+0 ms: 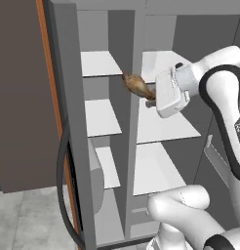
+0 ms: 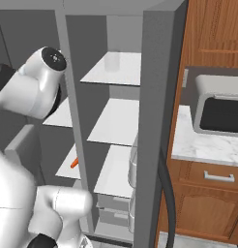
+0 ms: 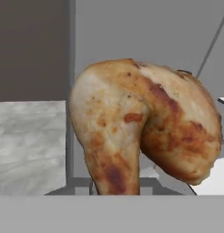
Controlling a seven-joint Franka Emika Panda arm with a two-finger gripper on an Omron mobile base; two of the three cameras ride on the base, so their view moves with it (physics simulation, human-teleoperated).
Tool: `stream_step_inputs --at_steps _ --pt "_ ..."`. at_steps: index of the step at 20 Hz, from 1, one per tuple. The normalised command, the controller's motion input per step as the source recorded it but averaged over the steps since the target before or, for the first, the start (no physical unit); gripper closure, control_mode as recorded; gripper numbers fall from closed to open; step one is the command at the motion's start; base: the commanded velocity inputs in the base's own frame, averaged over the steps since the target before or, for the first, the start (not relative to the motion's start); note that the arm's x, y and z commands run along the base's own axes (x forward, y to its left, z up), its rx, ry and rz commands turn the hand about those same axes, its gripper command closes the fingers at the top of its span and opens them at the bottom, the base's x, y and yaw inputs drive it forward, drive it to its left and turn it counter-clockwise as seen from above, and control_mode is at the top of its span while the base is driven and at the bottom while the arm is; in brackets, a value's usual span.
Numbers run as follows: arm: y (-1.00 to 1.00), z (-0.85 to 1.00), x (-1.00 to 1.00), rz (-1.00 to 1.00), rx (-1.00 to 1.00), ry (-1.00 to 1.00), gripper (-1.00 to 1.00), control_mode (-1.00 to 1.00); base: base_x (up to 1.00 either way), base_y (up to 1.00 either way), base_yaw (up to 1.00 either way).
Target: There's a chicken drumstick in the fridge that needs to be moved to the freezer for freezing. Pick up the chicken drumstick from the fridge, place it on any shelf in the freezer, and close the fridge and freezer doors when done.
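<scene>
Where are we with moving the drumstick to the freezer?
Done: the drumstick is off the fridge shelves, gripped by the gripper. In hand: it hangs at the divider between the sections, level with the upper freezer shelf. Left: set it down, then close both open doors.

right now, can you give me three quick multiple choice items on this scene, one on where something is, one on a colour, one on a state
1. Where is the chicken drumstick?
A. lying on a low fridge shelf
B. in the air at the gripper, in front of the divider between freezer and fridge
C. on the counter

2. What colour are the shelves?
A. white
B. brown
C. black

3. How is the gripper?
A. open and empty
B. shut on the drumstick
C. shut on a door handle

Answers:
1 B, the left base view shows it off the shelves at the hand's tip.
2 A, every shelf inside is white.
3 B, the hand view has the drumstick right at the fingers.
</scene>
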Motion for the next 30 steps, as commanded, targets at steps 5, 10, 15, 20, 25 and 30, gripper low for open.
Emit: stream_step_inputs --at_steps 5,10,15,20,25,30 --pt "0.18 0.02 0.29 -0.17 -0.11 -0.01 1.00 -1.00 0.00 0.00 0.00" --pt "0.45 0.00 0.41 -0.26 -0.11 0.00 1.00 -1.00 0.00 0.00 0.00" --pt "0.20 0.00 0.58 -0.07 -0.05 0.00 1.00 -1.00 0.00 0.00 0.00" --pt "-0.01 0.00 0.50 0.00 0.00 0.00 1.00 -1.00 0.00 0.00 0.00" --pt "0.00 -0.02 0.48 0.01 0.00 0.00 1.00 -1.00 0.00 0.00 0.00" --pt "0.02 -0.03 0.41 0.00 -0.01 0.00 1.00 -1.00 0.00 0.00 0.00"
